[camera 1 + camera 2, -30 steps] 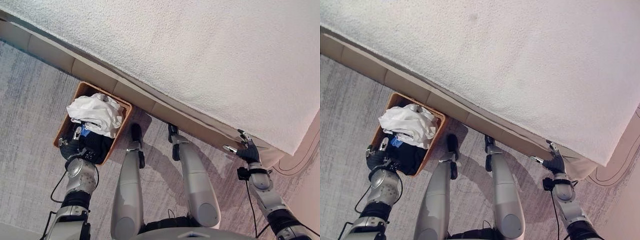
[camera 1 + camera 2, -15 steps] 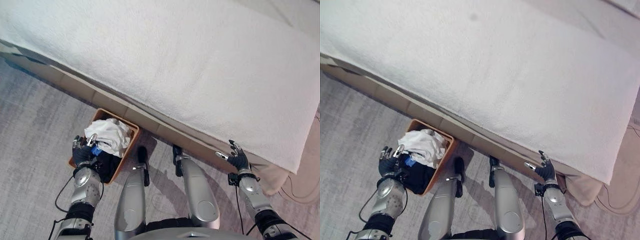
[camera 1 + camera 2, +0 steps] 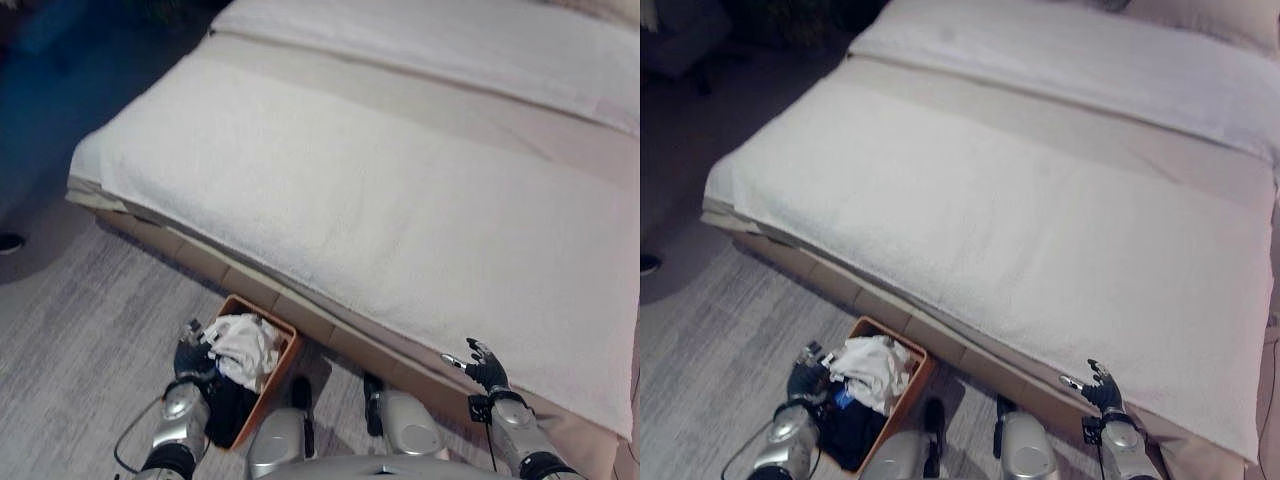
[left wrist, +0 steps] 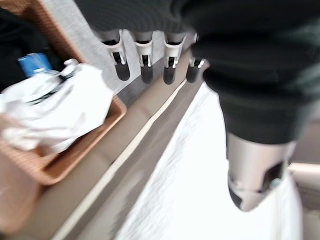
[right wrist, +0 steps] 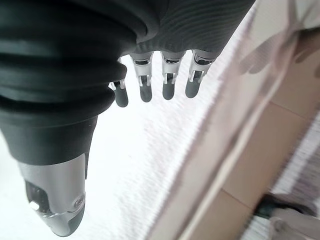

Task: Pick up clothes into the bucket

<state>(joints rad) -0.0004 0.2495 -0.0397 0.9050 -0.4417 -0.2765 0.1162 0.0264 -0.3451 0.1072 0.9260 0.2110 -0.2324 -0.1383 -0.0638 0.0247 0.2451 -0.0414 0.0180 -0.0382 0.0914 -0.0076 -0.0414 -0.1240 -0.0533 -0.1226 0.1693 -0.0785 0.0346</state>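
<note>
The white garment [image 3: 243,349] lies heaped on top of the woven brown bucket [image 3: 283,367], which stands on the grey floor [image 3: 70,340] against the base of the bed [image 3: 400,220]. Under the white cloth, dark clothing [image 3: 225,412] fills the bucket's lower part, and a small blue patch [image 4: 34,63] shows between the two.

The left robot hand [image 3: 188,358] hangs just beside the bucket's outer wall, at the side away from the robot's legs, its fingers [image 4: 145,67] straight and spread, holding nothing. In its wrist view the white garment and bucket rim sit just past the fingertips, not touching them.

The right robot hand [image 3: 486,368] is well apart from the bucket, raised at the bed's near edge over the white textured cover [image 3: 420,250]. Its fingers [image 5: 168,85] are spread and straight, empty as well.

Nothing lies between the left robot hand and the bucket. A dark shoe [image 3: 10,242] shows at the far left edge on the floor.

Count: one bucket, one white garment, one dark heap of clothes, one bed, two robot hands.
</note>
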